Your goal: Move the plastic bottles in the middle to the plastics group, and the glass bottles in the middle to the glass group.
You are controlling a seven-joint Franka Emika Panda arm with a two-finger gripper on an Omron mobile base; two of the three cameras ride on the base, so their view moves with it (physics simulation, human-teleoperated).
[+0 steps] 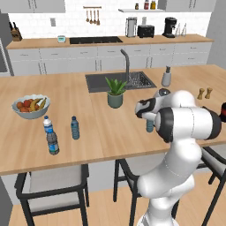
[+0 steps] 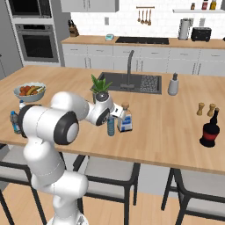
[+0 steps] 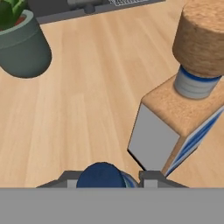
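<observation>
our tool (image 3: 112, 181) sits low over the middle of the bench (image 1: 66, 101), its two tips on either side of a small blue-capped bottle (image 2: 111, 125), just under the cap. the tips look drawn in against the bottle's neck, though we cannot tell whether they truly pinch it, since the contact lies at the very edge of the hand view. the bottle stands upright near the front edge of the bench, just beside a square cork-stoppered bottle (image 2: 125, 119), which stands a little farther back, towards the sink.

the plastics group (image 1: 57, 132) of three blue-capped bottles stands well to the left, near the fruit bowl (image 1: 31, 107).

to do this step well, we should make sure the grip is firm on the neck, then lift straight up before swinging left, so the bottle does not knock the cork-stoppered one. we would carry it clear of the potted plant (image 1: 115, 93) and set it down upright close to the group without toppling its neighbours.

in the left base view the arm hides most of the bottle, and its body is too small to show a label.
</observation>
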